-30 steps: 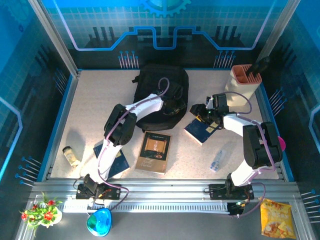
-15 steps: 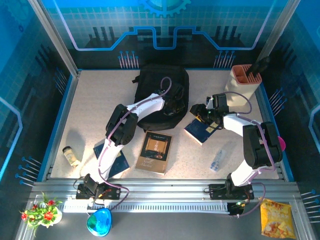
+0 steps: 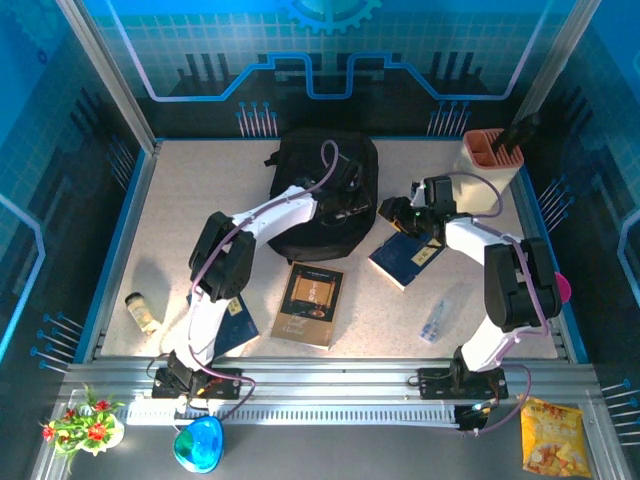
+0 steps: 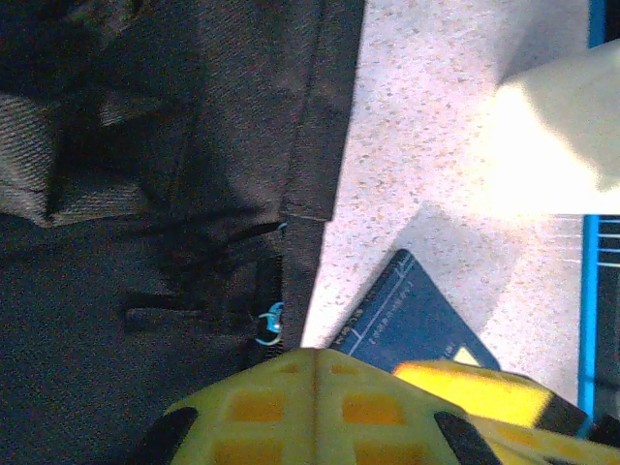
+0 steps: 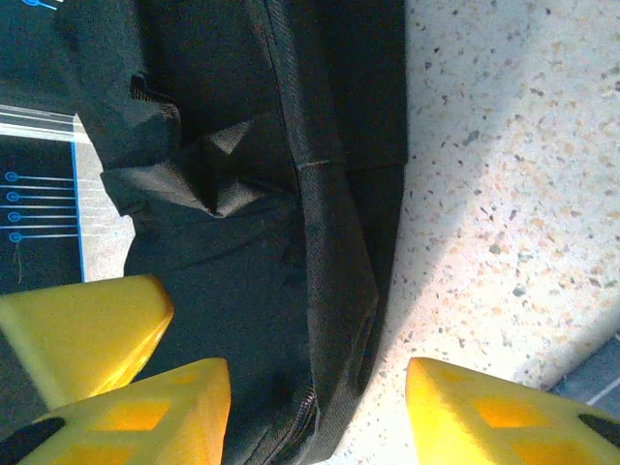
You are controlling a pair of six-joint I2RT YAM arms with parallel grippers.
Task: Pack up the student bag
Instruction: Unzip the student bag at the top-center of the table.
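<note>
The left pincer (image 4: 312,387) has its yellow fingers pressed together at the right edge of the student bag (image 4: 145,194). A small blue ring (image 4: 268,325) sits on the bag just beyond the tips. We cannot tell whether fabric or the ring is pinched between them. The right pincer (image 5: 320,417) has its fingers (image 5: 145,412) apart, straddling the bag's stitched edge. Speckled table (image 5: 504,194) shows inside the gap, and nothing is clamped.

From above, the bag is a large, soft, rounded black backpack lying flat at the far middle of the table. A strap trails from its far left corner. Both pincers meet at its right side.

The left arm crosses the bag's front, hiding part of it. The fabric is so dark that we cannot make out its opening or zippers from above. A blue book (image 3: 398,265) lies just right of the bag, partly under the right arm. A second blue book (image 3: 235,322) is partly covered by the left arm. A brown book (image 3: 312,303) lies in plain sight between them, nearer the arm bases.
</note>
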